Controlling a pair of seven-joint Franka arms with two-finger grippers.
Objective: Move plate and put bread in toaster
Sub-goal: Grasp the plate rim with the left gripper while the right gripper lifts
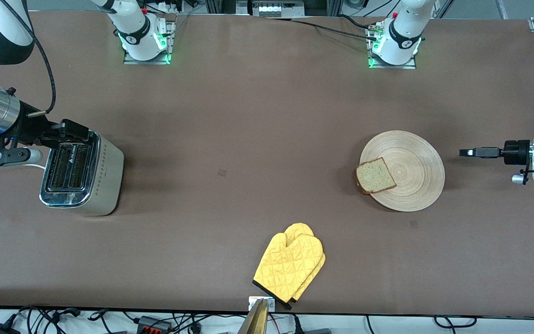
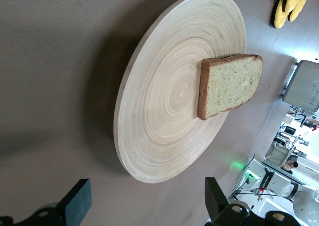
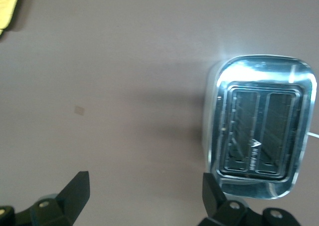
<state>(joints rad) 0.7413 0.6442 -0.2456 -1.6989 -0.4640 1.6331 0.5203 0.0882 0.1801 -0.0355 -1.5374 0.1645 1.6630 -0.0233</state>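
The pale wooden plate [image 1: 417, 155] lies on the brown table toward the left arm's end. The slice of bread [image 1: 376, 175] rests on the plate's rim, on the side toward the toaster. The left wrist view shows both the plate [image 2: 164, 111] and the bread [image 2: 230, 85]. My left gripper [image 1: 465, 151] stands open just off the plate's rim; its fingers are apart [image 2: 147, 201] and hold nothing. The toaster [image 1: 84, 174] stands at the right arm's end, slots up [image 3: 259, 136]. My right gripper [image 1: 73, 131] hangs open over the toaster's edge [image 3: 144, 196], empty.
A yellow oven mitt [image 1: 290, 266] lies near the table's front edge, about midway along it. It also shows in the left wrist view [image 2: 291, 4]. A white cord [image 1: 35, 165] runs from the toaster toward the table's end. My two arms reach in from the table's opposite ends.
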